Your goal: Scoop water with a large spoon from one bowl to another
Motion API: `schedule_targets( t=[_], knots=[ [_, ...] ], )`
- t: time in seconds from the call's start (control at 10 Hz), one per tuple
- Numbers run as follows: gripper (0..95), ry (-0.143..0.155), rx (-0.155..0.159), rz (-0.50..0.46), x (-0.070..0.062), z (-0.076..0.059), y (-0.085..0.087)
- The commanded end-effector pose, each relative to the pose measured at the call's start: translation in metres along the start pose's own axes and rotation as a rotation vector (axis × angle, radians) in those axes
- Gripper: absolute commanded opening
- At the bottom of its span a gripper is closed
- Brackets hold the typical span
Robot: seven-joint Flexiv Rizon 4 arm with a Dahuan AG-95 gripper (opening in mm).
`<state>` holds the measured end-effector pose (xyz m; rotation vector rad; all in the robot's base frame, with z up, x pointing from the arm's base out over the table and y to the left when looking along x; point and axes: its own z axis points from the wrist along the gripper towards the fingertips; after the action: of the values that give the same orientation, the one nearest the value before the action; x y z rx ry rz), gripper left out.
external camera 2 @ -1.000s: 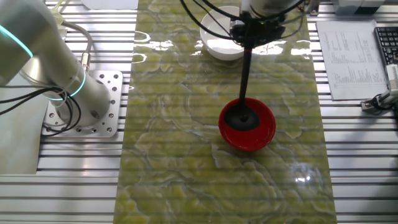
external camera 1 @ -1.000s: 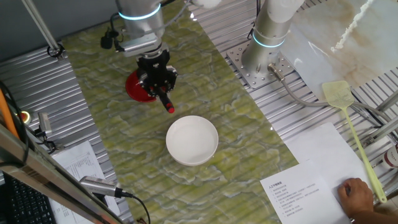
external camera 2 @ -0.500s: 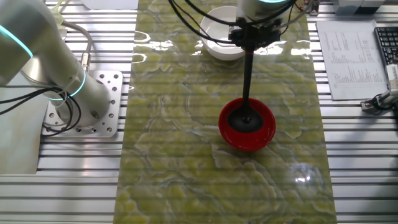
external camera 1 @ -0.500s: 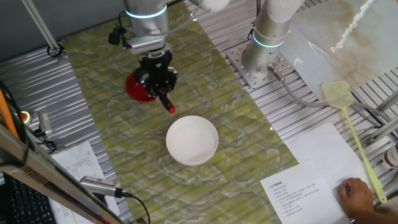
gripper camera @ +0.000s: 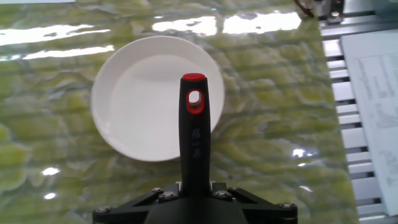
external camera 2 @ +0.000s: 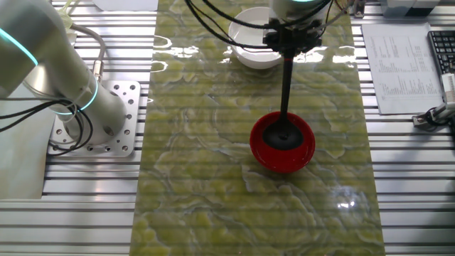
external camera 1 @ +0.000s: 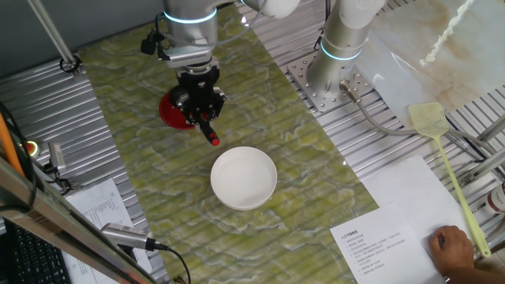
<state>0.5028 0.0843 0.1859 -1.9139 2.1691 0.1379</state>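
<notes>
Since 1 s ago, the gripper [external camera 1: 201, 106] has been shifted slightly, so that the ladle [external camera 2: 286, 92] is stood more nearly upright over the red bowl [external camera 2: 302, 153]. Both bowls are seen unmoved. The ladle's round black head is kept down inside the red bowl, and the thin handle is raised from it to the jaws, which are clamped on the handle below its red tip [gripper camera: 193, 79]. In the hand view the handle is seen running up between the jaws, with the white bowl [gripper camera: 134, 99] lying behind it on the green marbled surface [external camera 2: 199, 178]. Water cannot be made out in either bowl. The white bowl is set apart from the red one on the same surface. A yellow-green fly swatter [external camera 1: 442, 150] is laid off to the side beside printed sheets [external camera 1: 387, 229], on which a person's hand [external camera 1: 454, 246] is rested.
</notes>
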Motion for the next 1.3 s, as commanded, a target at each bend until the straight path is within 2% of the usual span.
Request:
schedule_targets(
  t=[0.1,0.6,0.9,1.3],
  knots=[
    [0.0,0.006,-0.002,0.015,0.003,0.004,-0.011],
    [0.0,0.047,-0.008,0.108,0.006,0.007,-0.014],
    [0.0,0.05,-0.003,0.165,0.009,0.013,-0.015],
    [0.0,0.049,0.007,0.156,0.012,0.02,-0.017]
  ],
)
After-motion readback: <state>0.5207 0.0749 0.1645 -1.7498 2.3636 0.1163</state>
